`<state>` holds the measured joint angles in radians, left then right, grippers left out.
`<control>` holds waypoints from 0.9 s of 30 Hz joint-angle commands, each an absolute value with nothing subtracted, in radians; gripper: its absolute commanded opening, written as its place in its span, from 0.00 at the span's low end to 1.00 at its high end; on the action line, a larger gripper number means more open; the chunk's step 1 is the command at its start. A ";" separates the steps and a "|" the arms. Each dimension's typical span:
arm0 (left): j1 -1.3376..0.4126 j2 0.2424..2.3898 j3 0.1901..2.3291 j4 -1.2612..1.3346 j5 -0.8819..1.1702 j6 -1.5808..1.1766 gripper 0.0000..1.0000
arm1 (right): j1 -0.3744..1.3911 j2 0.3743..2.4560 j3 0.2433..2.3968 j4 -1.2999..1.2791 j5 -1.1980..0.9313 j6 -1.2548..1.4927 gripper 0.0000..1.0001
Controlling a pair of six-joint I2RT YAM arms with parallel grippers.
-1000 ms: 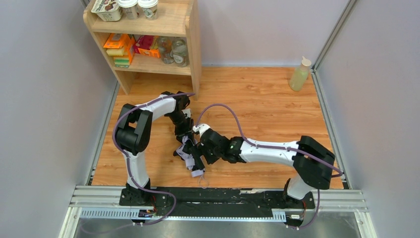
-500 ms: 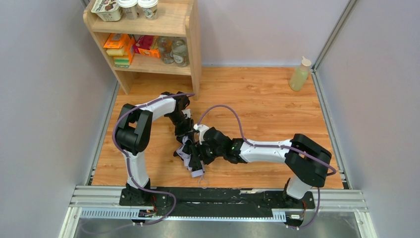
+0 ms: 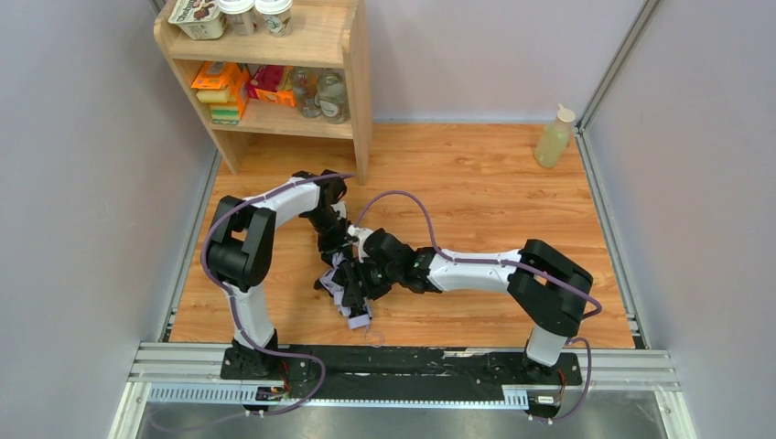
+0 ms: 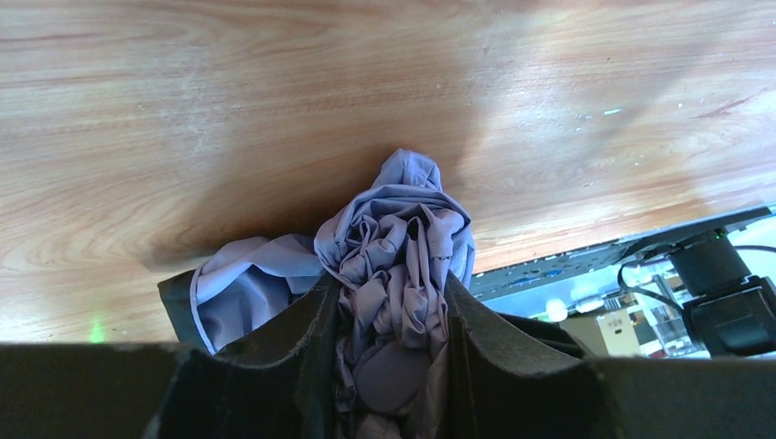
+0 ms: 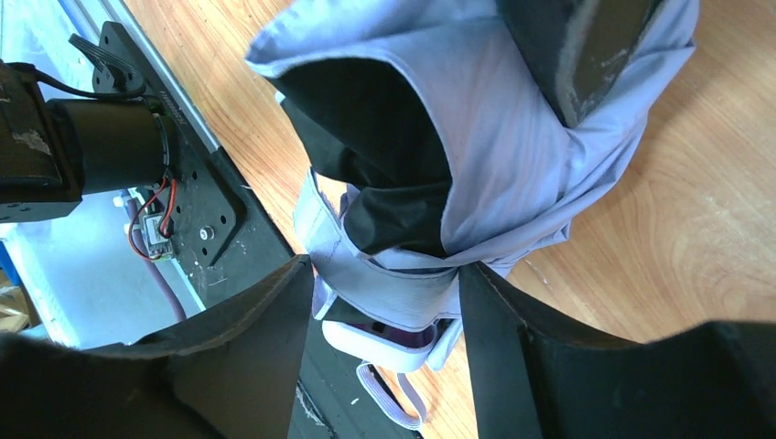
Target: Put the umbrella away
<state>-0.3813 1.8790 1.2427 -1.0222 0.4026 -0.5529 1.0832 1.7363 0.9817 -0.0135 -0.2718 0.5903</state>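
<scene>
- Shifted right tool (image 3: 364,282) leftward onto folded umbrella (image 3: 350,297), near front edge of bench (image 3: 476,183), seen from top.
- Left wrist: pinching bunched lilac canopy (image 4: 398,229) with left tool (image 4: 389,291).
- Right wrist: pressing both sides of strapped bundle, just beside handle (image 5: 384,346).

Nothing I can read w/ confidence from here. The carton (image 3: 197,16) on top of the shelf (image 3: 359,87) has dark lettering on a pale label, but it's cropped by the frame edge and too small to make out. The orange, yellow and red boxes (image 3: 221,87) on the mid shelf carry print that's illegible at this res. In the rt wrist view, any markings on the small circuit board (image 5: 151,233) w/ red/black wires are too tiny to tell.
</scene>
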 commanded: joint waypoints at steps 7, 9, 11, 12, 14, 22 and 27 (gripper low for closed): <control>-0.387 1.838 1.238 -0.969 0.518 -0.663 0.00 | 1.129 1.835 1.192 -0.173 -0.250 0.512 0.58; -0.387 1.842 1.233 -0.962 0.528 -0.663 0.00 | 1.129 1.842 1.189 -0.154 -0.273 0.518 0.62; -0.387 1.845 1.227 -0.951 0.537 -0.660 0.00 | 1.123 1.842 1.171 -0.109 -0.308 0.551 0.63; -0.387 1.845 1.223 -0.948 0.541 -0.660 0.00 | 1.118 1.844 1.166 -0.089 -0.328 0.570 0.62; -0.387 1.844 1.215 -0.934 0.560 -0.658 0.00 | 1.112 1.851 1.161 -0.055 -0.357 0.591 0.62; -0.387 1.839 1.193 -0.911 0.591 -0.661 0.00 | 1.114 1.916 1.242 -0.129 -0.385 0.580 0.52; -0.387 1.832 1.175 -0.878 0.618 -0.672 0.00 | 1.118 1.910 1.272 -0.195 -0.347 0.525 0.45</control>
